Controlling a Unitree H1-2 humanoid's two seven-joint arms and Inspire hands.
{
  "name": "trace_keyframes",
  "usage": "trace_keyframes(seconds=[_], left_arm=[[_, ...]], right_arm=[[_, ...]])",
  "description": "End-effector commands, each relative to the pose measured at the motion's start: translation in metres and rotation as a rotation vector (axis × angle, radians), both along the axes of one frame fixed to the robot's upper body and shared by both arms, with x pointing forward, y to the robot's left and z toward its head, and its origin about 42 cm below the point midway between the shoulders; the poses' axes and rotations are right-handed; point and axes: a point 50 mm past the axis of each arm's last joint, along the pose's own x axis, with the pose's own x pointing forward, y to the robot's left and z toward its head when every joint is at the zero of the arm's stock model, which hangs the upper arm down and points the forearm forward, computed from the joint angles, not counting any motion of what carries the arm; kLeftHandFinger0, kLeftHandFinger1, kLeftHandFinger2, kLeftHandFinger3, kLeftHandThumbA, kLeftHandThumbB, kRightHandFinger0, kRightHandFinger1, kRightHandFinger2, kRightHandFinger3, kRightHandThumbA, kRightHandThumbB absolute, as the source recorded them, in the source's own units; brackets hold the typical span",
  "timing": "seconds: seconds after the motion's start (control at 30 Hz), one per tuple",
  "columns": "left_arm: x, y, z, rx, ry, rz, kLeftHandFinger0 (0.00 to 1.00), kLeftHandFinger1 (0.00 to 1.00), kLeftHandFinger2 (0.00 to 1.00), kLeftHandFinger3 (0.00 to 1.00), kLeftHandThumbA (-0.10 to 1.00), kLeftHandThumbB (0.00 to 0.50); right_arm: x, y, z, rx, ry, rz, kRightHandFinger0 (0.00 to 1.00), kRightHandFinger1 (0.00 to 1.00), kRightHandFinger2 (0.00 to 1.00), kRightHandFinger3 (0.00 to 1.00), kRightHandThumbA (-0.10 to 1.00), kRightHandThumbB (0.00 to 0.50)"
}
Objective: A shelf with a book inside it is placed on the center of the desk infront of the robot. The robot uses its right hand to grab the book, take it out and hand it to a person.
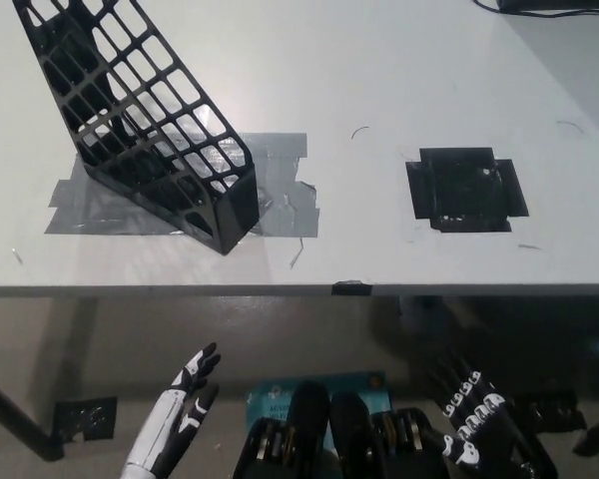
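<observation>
- A black plastic lattice shelf (140,125), shaped like a slanted file holder, stands on the white desk (379,80) at the upper left of the head view.
- The shelf sits on a patch of grey tape strips (280,190) stuck to the desk surface; its low front corner points toward the desk's near edge.
- Through the grid openings only the desk and tape show; no book can be made out in the shelf or elsewhere on the desk.
- A square of black tape (466,189) lies flat on the desk to the right of the shelf, well apart from it.
- A small black tab (350,288) sits on the near edge of the desk, about midway along it.
- A dark cable (539,6) crosses the far right corner of the desk.
- The white left hand (185,399) is below the desk edge at lower left, fingers (202,361) extended and slightly apart, holding nothing.
- The black right hand (474,419) is below the desk edge at lower right, fingers (457,384) spread and pointing up toward the desk, holding nothing.
- Both hands are well apart from the shelf.
- A light blue label or card (270,394) lies on the floor at bottom centre.
- A small black square piece (83,417) lies on the floor at lower left, beside a dark desk leg (15,419).
</observation>
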Motion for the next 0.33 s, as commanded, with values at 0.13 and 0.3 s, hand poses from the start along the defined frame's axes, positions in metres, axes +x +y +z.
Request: trace_keyframes(seconds=[0.13, 0.3], left_arm=[[-0.011, 0.000, -0.002, -0.058, -0.054, 0.067, 1.00, 1.00, 1.00, 1.00, 1.00, 0.169], [-0.022, 0.002, -0.005, -0.066, -0.042, 0.105, 1.00, 1.00, 1.00, 1.00, 1.00, 0.175]], right_arm=[[0.009, 0.015, 0.018, -0.069, -0.094, -0.013, 1.00, 1.00, 1.00, 1.00, 1.00, 0.413], [0.005, 0.021, 0.016, -0.089, -0.097, -0.001, 1.00, 1.00, 1.00, 1.00, 1.00, 0.391]])
